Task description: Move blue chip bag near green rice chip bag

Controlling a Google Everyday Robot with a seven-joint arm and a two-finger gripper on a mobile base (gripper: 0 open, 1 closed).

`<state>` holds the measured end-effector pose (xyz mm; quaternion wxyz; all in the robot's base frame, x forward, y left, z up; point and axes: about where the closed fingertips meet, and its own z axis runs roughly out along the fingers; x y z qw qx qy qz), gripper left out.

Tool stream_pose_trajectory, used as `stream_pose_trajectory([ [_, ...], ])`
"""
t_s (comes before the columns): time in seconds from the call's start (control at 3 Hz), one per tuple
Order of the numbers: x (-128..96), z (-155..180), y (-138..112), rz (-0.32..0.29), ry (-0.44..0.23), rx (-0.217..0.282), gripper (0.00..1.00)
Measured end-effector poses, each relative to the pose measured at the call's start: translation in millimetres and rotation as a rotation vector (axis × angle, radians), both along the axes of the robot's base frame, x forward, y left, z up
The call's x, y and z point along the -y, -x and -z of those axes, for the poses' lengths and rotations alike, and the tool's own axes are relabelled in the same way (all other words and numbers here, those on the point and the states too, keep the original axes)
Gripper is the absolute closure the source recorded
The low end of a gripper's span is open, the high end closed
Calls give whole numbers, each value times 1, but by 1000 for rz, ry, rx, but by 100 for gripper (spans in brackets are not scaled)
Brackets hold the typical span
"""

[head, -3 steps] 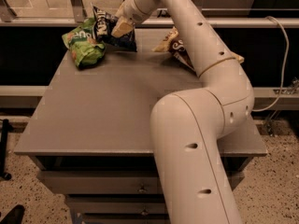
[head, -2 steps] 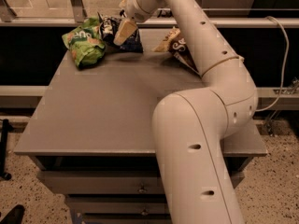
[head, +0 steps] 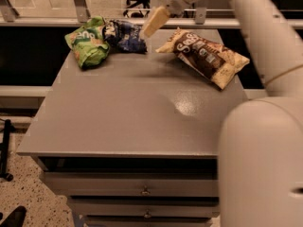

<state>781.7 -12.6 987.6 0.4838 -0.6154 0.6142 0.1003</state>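
Observation:
The blue chip bag (head: pixel 125 36) lies at the back left of the grey table (head: pixel 137 108). Its left end touches the green rice chip bag (head: pixel 88 44), which lies crumpled at the table's back left corner. My gripper (head: pixel 151 24) hangs just right of the blue bag and a little above it. It is open, empty and not touching the bag. The white arm reaches in from the upper right.
A larger brown and yellow chip bag (head: pixel 204 56) lies at the back right of the table. My white arm's body (head: pixel 260 164) fills the lower right. Drawers (head: pixel 142 190) sit under the table front. A railing and a dark gap run behind the table.
The gripper let go of the blue bag, which now rests against the green bag. The gripper has lifted and moved right, away from it.

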Motion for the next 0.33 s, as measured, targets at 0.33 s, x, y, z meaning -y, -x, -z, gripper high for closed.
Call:
stream_pose_trajectory([
  [0.33,66,-20,45,43,-123,8,0],
])
